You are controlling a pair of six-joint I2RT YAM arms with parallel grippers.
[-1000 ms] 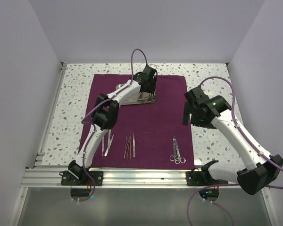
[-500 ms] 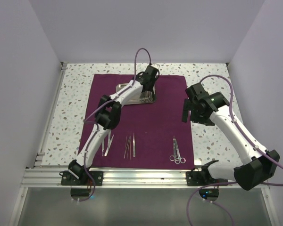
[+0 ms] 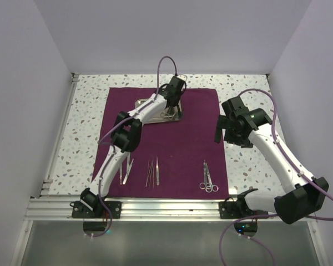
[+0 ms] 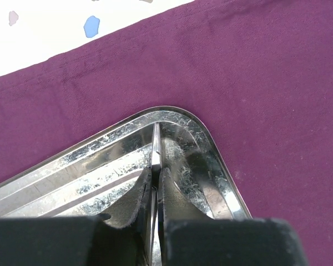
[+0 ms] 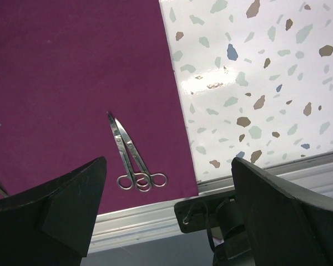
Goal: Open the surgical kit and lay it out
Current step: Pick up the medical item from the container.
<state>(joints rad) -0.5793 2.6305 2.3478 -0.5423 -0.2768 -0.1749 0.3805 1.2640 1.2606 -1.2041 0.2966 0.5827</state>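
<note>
The dark purple cloth (image 3: pixel 188 144) lies spread flat on the table. A steel tray (image 3: pixel 147 104) sits on its far part. My left gripper (image 3: pixel 169 111) reaches down into the tray's right corner (image 4: pixel 222 160). It is shut (image 4: pixel 155 172) on a thin metal instrument (image 4: pixel 155 147) standing between the pads. Two ring-handled scissors (image 3: pixel 208 178) lie on the cloth near the front right, also seen in the right wrist view as crossed scissors (image 5: pixel 130 155). Tweezers (image 3: pixel 126 169) and thin instruments (image 3: pixel 154 172) lie at the front left. My right gripper (image 3: pixel 222 130) hovers open (image 5: pixel 169 166) above the cloth's right edge, holding nothing.
The speckled tabletop (image 3: pixel 250 160) shows around the cloth. An aluminium rail (image 3: pixel 166 208) runs along the near edge by the arm bases. White walls enclose the left, back and right sides.
The left gripper has closed on the thin instrument inside the tray. The right arm has shifted slightly and stays open.
</note>
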